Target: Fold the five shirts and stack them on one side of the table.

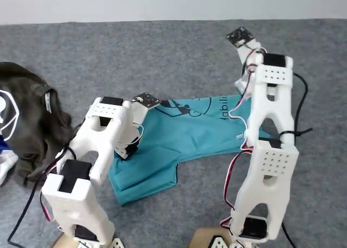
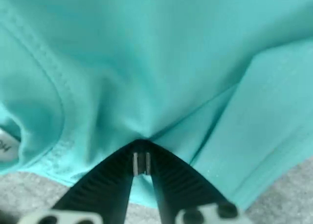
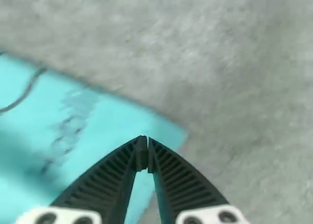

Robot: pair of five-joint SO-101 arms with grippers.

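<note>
A teal shirt (image 1: 184, 134) lies on the grey surface (image 1: 162, 58), between the two arms. It is not flat. One sleeve points toward the near edge, and the body stretches to the right with some folds and wrinkles. A dark line drawing is printed on the part farther from the arms.

The left pincer (image 2: 142, 164) is low on the left part of this shirt. Its two black ribbed fingers (image 2: 105, 180) are pressed together at the tips, and the teal cloth is caught between them. In the left wrist view the fabric gathers into creases that run to the tips. A seam curves just beside them, and a small white label (image 2: 5, 148) sits near that seam.

The right pincer (image 3: 145, 160) is at the far right corner of the shirt, where the teal cloth meets the grey surface. Its fingers are together as well. I cannot tell if any cloth is between them.

At the left edge of the surface, well apart from the teal shirt, lies a crumpled dark olive shirt (image 1: 32, 123) with a white print. Small pieces of blue cloth (image 1: 2, 145) and white cloth (image 1: 5, 169) are just beside it.
</note>
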